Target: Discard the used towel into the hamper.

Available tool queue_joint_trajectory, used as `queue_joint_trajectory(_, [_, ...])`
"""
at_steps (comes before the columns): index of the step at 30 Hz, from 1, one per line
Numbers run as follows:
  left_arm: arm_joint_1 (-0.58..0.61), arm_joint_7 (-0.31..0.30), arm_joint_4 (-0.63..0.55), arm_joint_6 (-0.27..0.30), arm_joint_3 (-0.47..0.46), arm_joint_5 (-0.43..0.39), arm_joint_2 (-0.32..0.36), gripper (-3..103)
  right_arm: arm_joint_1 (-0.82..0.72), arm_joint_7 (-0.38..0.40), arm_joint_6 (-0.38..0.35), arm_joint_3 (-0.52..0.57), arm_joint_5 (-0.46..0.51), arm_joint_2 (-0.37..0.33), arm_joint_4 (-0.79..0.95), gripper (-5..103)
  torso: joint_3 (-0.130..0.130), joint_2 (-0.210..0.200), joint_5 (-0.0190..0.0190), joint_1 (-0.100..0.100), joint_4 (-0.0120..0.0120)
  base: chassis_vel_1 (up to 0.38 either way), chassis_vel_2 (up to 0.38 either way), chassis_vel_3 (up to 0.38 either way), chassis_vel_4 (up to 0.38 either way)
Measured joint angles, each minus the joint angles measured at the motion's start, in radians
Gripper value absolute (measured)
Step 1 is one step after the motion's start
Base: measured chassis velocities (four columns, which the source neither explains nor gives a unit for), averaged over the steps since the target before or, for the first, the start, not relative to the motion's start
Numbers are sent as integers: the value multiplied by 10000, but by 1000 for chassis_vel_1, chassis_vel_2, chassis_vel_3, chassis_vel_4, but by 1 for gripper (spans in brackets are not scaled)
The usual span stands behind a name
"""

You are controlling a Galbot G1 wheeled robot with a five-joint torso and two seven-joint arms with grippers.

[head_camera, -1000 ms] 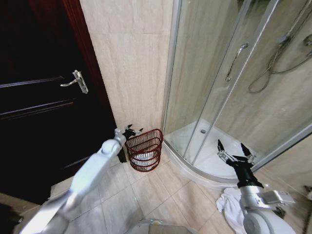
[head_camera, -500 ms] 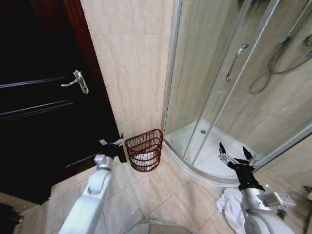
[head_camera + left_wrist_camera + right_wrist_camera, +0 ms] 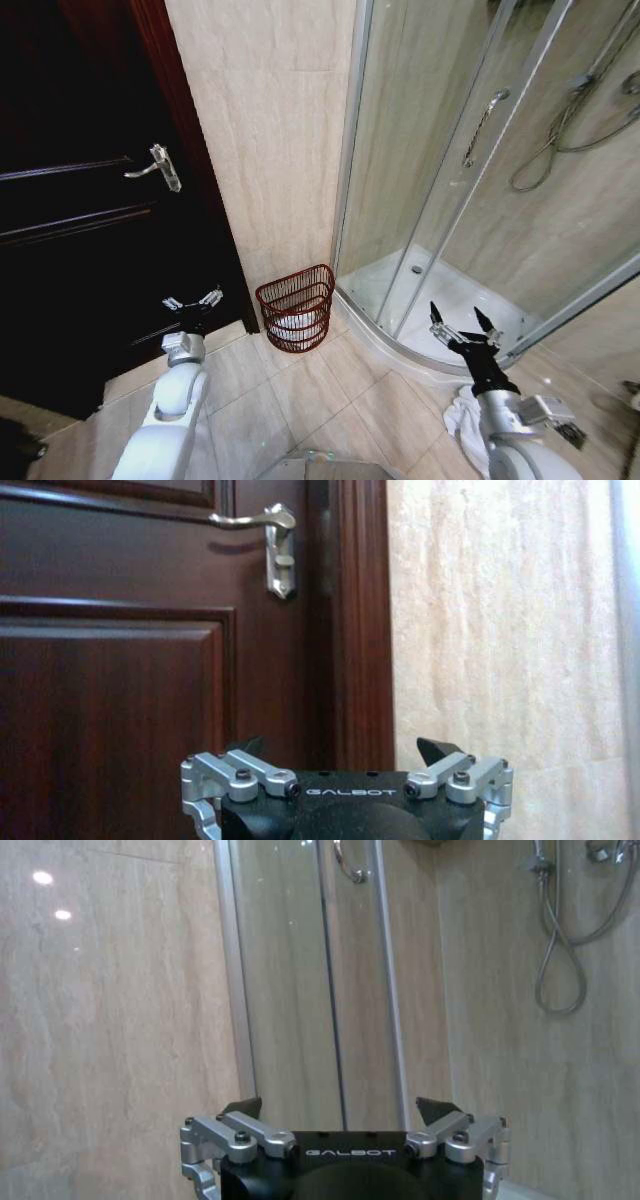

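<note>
Between both open grippers, the hamper.

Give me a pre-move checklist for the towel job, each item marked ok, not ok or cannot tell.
1. Hamper upright on the floor by the wall, mouth open: ok.
2. White cloth already inside the hamper: ok, something white shows through the wires.
3. Left hand empty, fingers open, in front of the dark door, apart from the hamper: ok.
4. Right hand empty, fingers open, near the shower tray: ok.
5. White towel on the floor beside the right arm, not in the hamper: not ok.
6. Whether that floor towel is the used one: cannot tell.
</note>
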Motion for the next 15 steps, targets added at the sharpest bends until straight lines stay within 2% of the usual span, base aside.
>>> queue_joint_trajectory(15, [104,261,102,-244,163,-29,284,100,-31,-202,-166,194,-173,-45,-15,100,0,-1,0,0,0,0,0,0,0])
